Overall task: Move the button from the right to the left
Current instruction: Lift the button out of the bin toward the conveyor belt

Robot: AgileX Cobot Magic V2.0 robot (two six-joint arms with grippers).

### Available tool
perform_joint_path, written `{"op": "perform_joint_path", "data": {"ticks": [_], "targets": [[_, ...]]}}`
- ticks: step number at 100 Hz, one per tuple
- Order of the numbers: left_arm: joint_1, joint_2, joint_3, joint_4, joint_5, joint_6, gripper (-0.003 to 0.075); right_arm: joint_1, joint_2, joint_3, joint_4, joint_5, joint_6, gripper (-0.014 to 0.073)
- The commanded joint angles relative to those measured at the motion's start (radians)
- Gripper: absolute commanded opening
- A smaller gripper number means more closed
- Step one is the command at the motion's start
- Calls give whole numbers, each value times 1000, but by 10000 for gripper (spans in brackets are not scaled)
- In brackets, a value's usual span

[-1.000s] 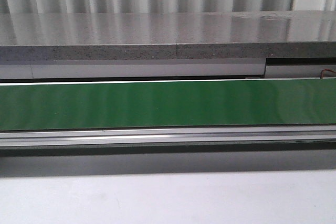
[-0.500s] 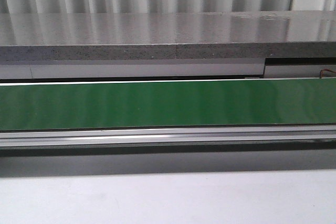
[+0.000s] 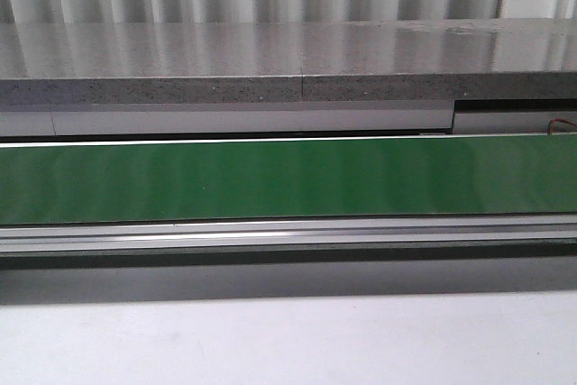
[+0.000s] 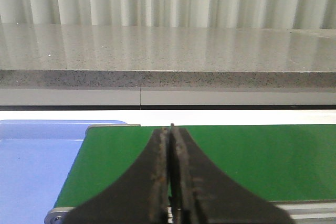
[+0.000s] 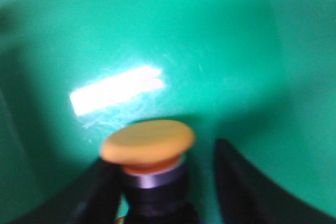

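The long green belt (image 3: 288, 178) runs left to right in front of me, with a grey shelf (image 3: 288, 60) on its far side. A blue tray (image 4: 31, 171) sits at the belt's left end. My left gripper (image 4: 169, 182) hangs there, pressed tight together and holding nothing.

My right gripper (image 5: 168, 182) is open, a finger on each side of the button (image 5: 148, 145). The button lies on its side on the belt; the blur hides any touch. I should close softly on the black neck next to the orange cap, not the cap, then lift straight up.
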Motion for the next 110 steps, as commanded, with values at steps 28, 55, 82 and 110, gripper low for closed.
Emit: {"op": "perform_joint_path", "data": {"ticks": [28,55,82,110], "targets": [[-6,-34,24,-6,-86,-5,-20,-3,-90,-23,40,6,-11,195],[-6,-34,24,-6,-86,-5,-20,0,-239,-24,85,33,-10,195],[-6,-34,24,-6,-86,-5,-20,38,-364,-24,131,89,-10,195],[-6,-34,24,-6,-86,-5,-20,185,-406,-23,123,157,17,195]]}}
